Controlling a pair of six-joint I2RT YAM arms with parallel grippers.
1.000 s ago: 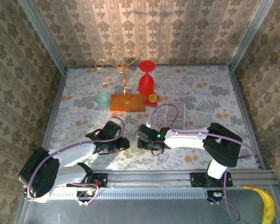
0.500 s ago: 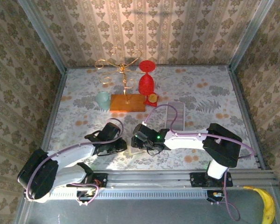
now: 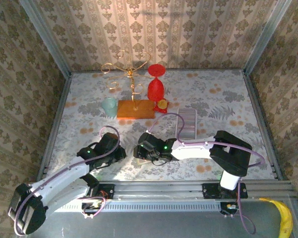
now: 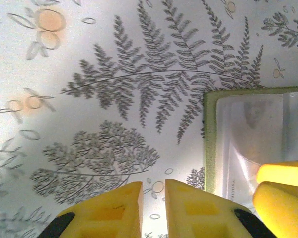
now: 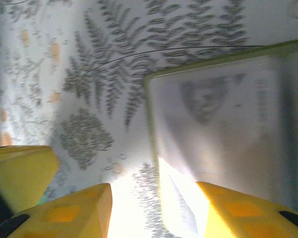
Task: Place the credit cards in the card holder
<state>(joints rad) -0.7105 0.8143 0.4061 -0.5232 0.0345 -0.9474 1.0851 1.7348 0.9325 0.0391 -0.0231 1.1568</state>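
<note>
The green-edged card (image 5: 218, 124) holder lies flat under the right gripper (image 5: 154, 208), whose half-open jaws straddle its near-left corner and should close level on its edges, while the left gripper (image 4: 154, 208), jaws nearly together and empty, waits just beside it.

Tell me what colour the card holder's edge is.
Olive green around the card holder, with clear pockets inside; the left wrist view shows it best.

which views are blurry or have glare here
Right wrist view: soft and smeared throughout, the card holder hazy, with a blown-out glare patch between the yellow fingers. Left wrist view: the fern-print tablecloth is sharp, the near fingers slightly soft. Top external view: evenly lit, clear.
</note>
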